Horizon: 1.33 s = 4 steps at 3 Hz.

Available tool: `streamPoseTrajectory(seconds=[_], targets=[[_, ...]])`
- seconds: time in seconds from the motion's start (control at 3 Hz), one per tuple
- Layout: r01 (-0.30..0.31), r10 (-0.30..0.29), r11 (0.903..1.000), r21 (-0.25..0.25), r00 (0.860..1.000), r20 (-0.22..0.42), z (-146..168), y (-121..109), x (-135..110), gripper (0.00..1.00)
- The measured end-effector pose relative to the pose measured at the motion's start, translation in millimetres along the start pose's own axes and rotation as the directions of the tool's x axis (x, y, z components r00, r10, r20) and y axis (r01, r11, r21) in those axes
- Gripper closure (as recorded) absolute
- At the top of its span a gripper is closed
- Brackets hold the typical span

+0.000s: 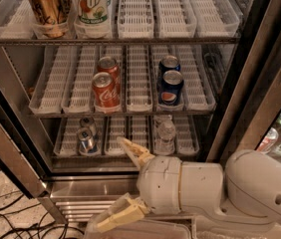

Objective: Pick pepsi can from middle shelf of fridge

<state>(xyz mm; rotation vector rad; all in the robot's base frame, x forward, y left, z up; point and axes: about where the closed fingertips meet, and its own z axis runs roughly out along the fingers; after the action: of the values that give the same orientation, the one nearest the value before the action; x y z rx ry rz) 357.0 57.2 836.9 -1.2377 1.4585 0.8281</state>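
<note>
Two dark blue pepsi cans stand one behind the other in a lane of the middle shelf (79,78), right of centre. The front pepsi can (171,87) shows its logo; the second (169,63) is behind it. Two red Coca-Cola cans (105,91) stand two lanes to the left. My gripper (110,184) is open and empty, in front of the fridge's stainless base (75,189), below and left of the pepsi cans. One finger (132,151) points up toward the bottom shelf, the other (116,216) hangs low.
The top shelf holds a gold can (46,6) and a green-and-white can (91,4). The bottom shelf holds silver cans (86,138) and a clear bottle (166,131). The black-edged door (260,83) stands open at right. Cables (1,218) lie on the floor.
</note>
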Motion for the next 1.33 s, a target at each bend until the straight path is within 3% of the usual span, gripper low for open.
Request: streamPoseTrajectory(seconds=[0.33,0.67,1.0,1.33], targets=[[0.087,-0.086,0.996,-0.023,0.996,0.036,9,8,-11,0.0],[0.077,-0.078,0.9969,0.011,0.996,0.05,11,6,-8,0.0],[0.015,-0.029,0.9943,0.106,0.991,0.132,13,8,4,0.0],[-0.032,-0.026,0.968,0.249,0.974,0.227,6,6,9,0.0]])
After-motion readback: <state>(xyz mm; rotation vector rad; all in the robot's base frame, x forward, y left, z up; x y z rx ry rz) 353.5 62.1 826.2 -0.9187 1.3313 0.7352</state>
